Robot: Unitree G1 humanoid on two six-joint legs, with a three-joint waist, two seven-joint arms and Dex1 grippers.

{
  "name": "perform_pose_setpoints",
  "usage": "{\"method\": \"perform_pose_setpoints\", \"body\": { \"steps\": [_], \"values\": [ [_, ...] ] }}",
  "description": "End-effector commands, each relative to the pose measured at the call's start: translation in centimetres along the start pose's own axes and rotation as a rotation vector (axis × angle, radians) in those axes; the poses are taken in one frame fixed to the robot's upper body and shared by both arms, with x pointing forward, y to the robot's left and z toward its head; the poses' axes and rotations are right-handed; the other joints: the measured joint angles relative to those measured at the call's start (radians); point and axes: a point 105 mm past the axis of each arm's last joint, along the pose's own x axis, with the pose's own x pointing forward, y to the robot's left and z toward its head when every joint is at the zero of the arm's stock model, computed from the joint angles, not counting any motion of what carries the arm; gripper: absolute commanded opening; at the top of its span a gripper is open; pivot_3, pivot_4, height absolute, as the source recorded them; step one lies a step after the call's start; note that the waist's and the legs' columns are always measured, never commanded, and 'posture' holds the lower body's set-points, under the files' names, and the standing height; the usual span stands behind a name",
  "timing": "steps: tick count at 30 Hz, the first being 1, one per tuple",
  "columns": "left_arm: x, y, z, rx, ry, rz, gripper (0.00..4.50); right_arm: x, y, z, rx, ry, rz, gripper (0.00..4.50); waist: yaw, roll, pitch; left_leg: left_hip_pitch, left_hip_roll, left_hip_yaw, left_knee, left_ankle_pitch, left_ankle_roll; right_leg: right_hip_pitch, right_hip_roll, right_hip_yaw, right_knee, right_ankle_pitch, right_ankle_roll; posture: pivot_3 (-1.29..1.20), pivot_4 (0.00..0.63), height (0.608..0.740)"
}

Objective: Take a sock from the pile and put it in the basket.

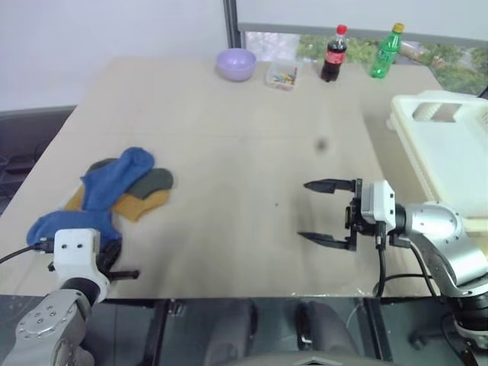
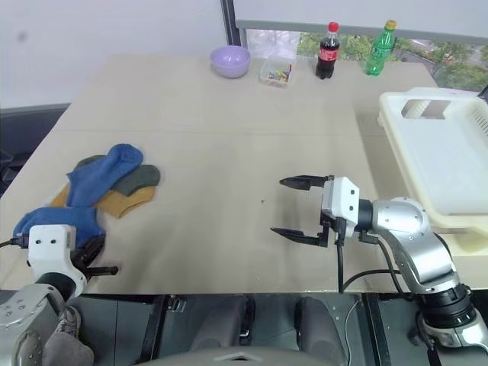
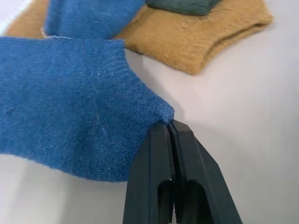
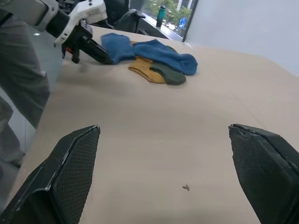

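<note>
The pile point(image 1: 126, 187) of blue, grey-green and mustard socks lies at the table's left. One blue sock point(image 1: 65, 225) lies nearest the front edge. My left gripper point(image 3: 170, 122) is shut, with a corner of that blue sock point(image 3: 70, 102) bunched at its fingertips. Seen from the right wrist, the left gripper point(image 4: 108, 60) meets the edge of the pile point(image 4: 154, 60). My right gripper point(image 1: 303, 210) hovers open and empty over the bare middle of the table, pointing left. The cream basket point(image 1: 450, 152) stands at the right edge, beyond my right arm.
Along the table's far edge stand a lilac bowl point(image 1: 235, 64), a small clear box point(image 1: 282, 75) of coloured bits, a cola bottle point(image 1: 332, 53) and a green bottle point(image 1: 386, 51). Bare tabletop lies between the pile and the basket.
</note>
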Motion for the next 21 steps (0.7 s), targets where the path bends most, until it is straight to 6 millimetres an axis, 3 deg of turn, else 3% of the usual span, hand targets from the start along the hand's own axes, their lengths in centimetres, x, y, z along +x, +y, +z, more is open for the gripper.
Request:
{"method": "perform_pose_setpoints", "body": {
  "steps": [1, 4, 9, 16, 19, 21],
  "values": [
    [-1.6, -5.7, 0.7, -0.016, 0.022, -0.357, 0.03, -0.4, -0.2, 1.2, -0.052, -0.011, -0.015, 4.50, -0.001, 0.000, 0.000, 0.000, 0.000, 0.000, 0.000, 0.000, 0.000, 0.000, 0.000, 0.000, 0.000, 0.000, 0.000, 0.00, 0.150, 0.740],
    [-1.7, -7.4, 1.3, -0.012, 0.038, -0.470, 0.03, -0.5, -0.3, 1.2, -0.054, -0.005, -0.023, 4.50, 0.002, 0.001, 0.000, 0.000, 0.000, 0.000, 0.000, 0.000, 0.000, 0.000, 0.000, 0.000, 0.000, 0.000, 0.000, 0.00, 0.150, 0.740],
    [0.7, -12.8, 2.8, -0.011, 0.070, -0.720, 0.03, -0.9, -0.6, 1.3, -0.060, 0.015, -0.066, 4.50, 0.006, 0.003, 0.000, 0.000, -0.001, -0.002, 0.001, 0.000, 0.000, 0.002, 0.001, -0.002, 0.001, 0.000, 0.000, 0.00, 0.150, 0.740],
    [3.7, -18.2, 4.0, -0.034, 0.112, -0.891, 0.03, -1.9, -0.9, 1.5, -0.067, 0.060, -0.118, 4.50, 0.000, 0.002, 0.000, 0.001, -0.002, 0.000, 0.001, 0.000, 0.000, 0.001, 0.007, -0.002, 0.001, 0.002, 0.004, 0.00, 0.150, 0.740],
    [3.9, -20.4, 4.6, -0.043, 0.104, -0.969, 0.84, -1.9, -0.9, 1.4, -0.041, 0.073, -0.148, 4.50, -0.001, 0.002, 0.000, 0.001, -0.001, 0.001, 0.001, 0.000, 0.000, 0.001, 0.007, -0.002, 0.002, 0.002, 0.004, 0.00, 0.150, 0.740],
    [3.9, -20.3, 5.4, -0.049, 0.068, -0.960, 1.69, -1.6, -1.0, 1.2, -0.019, 0.088, -0.183, 4.50, 0.000, 0.002, 0.000, 0.000, -0.001, 0.000, 0.001, 0.000, 0.000, 0.001, 0.007, -0.002, 0.002, 0.002, 0.004, 0.00, 0.150, 0.740]
  ]
}}
